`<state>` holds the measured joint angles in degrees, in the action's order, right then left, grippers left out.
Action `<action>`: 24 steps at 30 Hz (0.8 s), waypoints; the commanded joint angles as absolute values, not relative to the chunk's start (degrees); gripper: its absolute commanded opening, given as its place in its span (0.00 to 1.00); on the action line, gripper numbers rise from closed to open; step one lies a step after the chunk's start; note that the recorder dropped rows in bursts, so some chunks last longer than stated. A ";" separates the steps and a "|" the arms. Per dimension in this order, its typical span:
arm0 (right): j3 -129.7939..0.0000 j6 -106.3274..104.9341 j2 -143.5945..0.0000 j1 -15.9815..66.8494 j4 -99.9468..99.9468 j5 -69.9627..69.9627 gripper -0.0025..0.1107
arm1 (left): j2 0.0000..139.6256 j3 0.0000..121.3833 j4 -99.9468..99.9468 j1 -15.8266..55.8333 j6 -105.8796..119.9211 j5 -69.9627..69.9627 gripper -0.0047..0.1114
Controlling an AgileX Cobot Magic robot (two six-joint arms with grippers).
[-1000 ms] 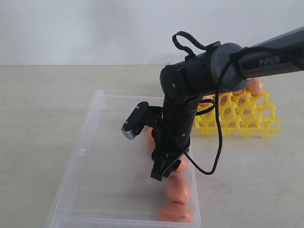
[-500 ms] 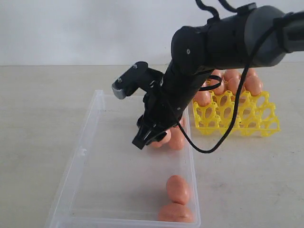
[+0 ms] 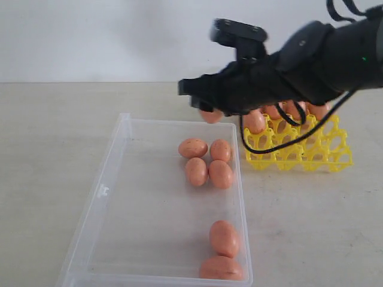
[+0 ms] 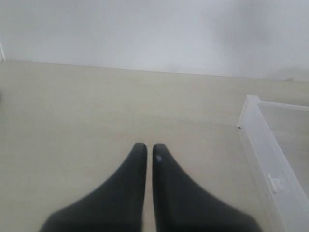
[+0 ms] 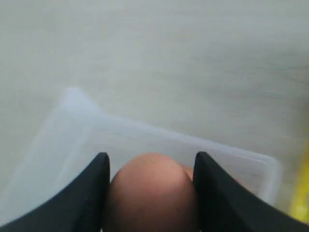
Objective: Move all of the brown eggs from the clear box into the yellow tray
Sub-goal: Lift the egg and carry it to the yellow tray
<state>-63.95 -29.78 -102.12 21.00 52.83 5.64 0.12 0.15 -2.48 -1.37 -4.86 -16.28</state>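
Note:
My right gripper (image 3: 197,98) is shut on a brown egg (image 3: 211,116) and holds it in the air above the far edge of the clear box (image 3: 114,155). The right wrist view shows that egg (image 5: 150,193) filling the gap between both fingers, with the box (image 5: 72,125) below. Several brown eggs lie in the box: a cluster (image 3: 206,161) near the far right wall and two (image 3: 224,238) at the near right corner. The yellow tray (image 3: 311,149) stands right of the box with eggs (image 3: 254,122) in its far cups. My left gripper (image 4: 149,147) is shut and empty over bare table.
The right arm and its black cable (image 3: 269,146) hang in front of the tray's left part. The left wrist view shows a corner of the clear box (image 4: 263,145) beside the left gripper. A pale wall stands behind the table.
The right gripper rose out of the box with an egg and swung up and back to the box's far edge. The four-egg cluster it hid is now in sight.

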 commanded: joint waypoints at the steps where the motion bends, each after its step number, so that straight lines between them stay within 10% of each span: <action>1: -52.74 -28.60 -98.19 14.00 58.21 -8.00 0.02 | 0.00 0.00 -2.34 -1.57 -4.73 -15.91 0.08; 17: -48.69 -16.90 -91.22 -0.89 32.42 -42.22 0.02 | 0.00 0.00 -2.34 -1.57 -4.73 -15.91 0.08; 24: -48.92 27.83 -92.06 -3.32 8.07 -44.25 0.02 | 0.00 0.00 -2.34 -1.57 -4.73 -15.91 0.08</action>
